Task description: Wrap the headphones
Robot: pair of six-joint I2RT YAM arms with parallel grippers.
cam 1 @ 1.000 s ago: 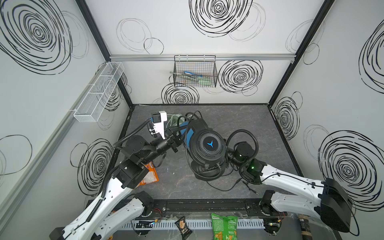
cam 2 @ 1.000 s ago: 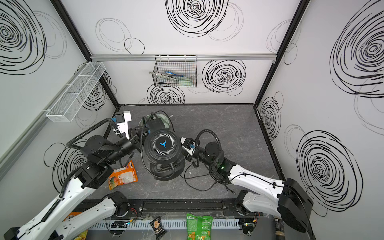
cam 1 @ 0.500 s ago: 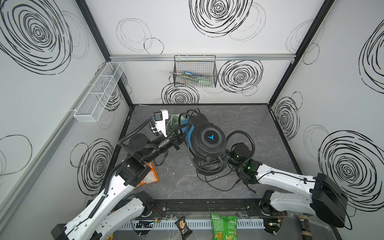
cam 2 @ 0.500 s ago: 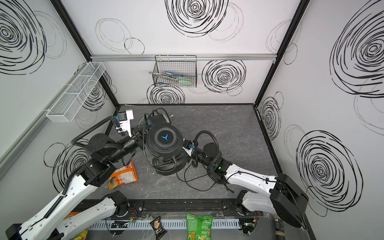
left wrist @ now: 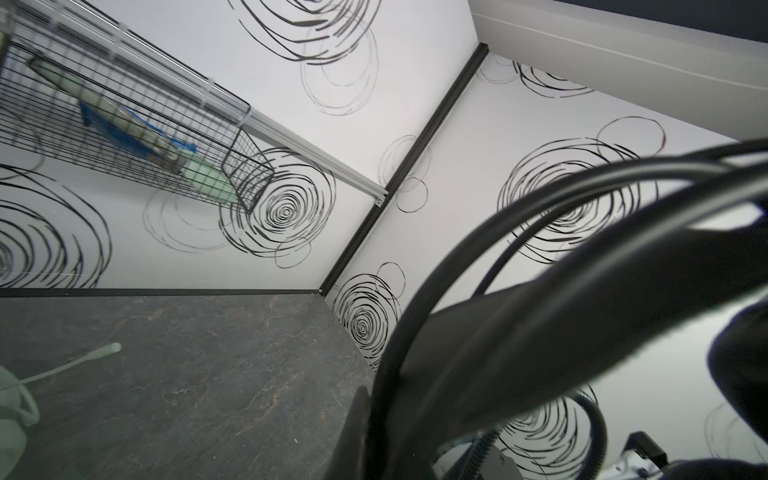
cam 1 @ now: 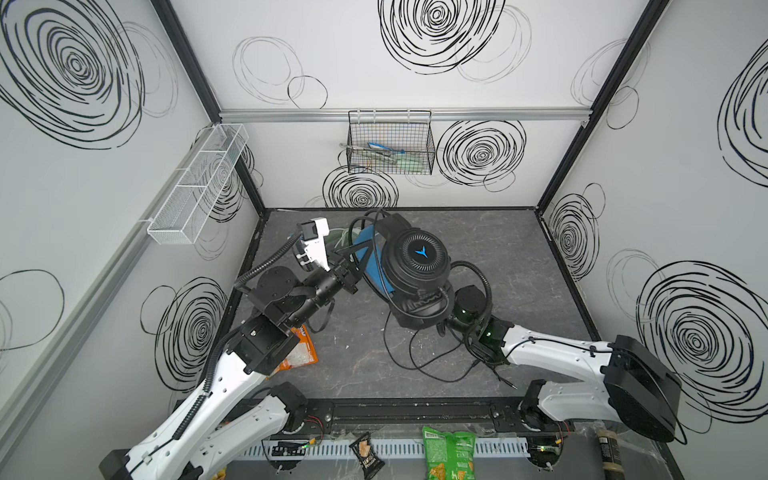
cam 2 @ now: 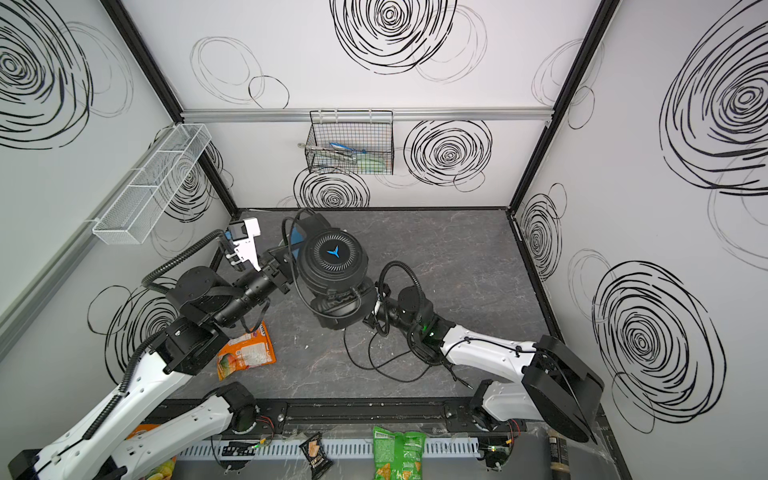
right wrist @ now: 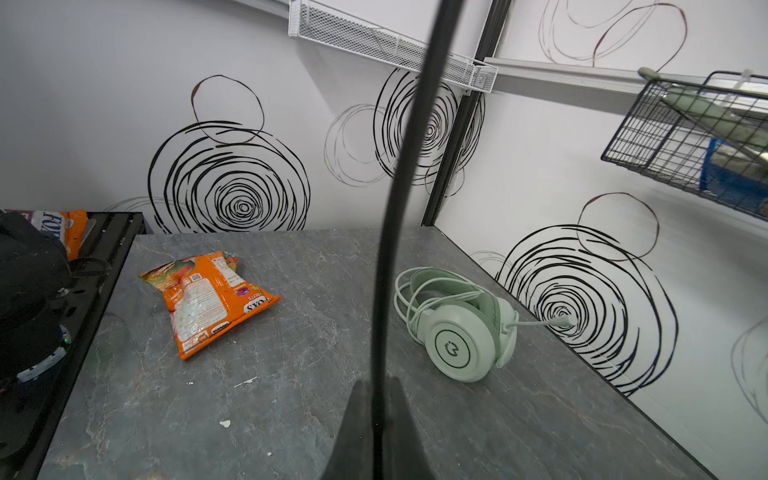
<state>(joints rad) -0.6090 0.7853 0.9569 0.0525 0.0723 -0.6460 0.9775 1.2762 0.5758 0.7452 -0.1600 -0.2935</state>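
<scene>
The raised headset point(cam 1: 419, 270) hangs over the middle of the table point(cam 1: 511, 249). The other headset point(right wrist: 457, 328) lies apparently behind it, leftward. A snack bag point(cam 2: 245, 353) lies front-left, and the cable point(right wrist: 390, 208) trails in front.

White arm links point(cam 1: 552, 353), black joints point(cam 1: 275, 286), corrugated black cables point(cam 1: 266, 262).

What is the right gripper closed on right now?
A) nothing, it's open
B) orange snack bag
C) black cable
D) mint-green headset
C: in the right wrist view the black cable runs out from between the closed fingers of the right gripper, while the mint-green headset and the orange snack bag lie apart from it on the table.
</scene>
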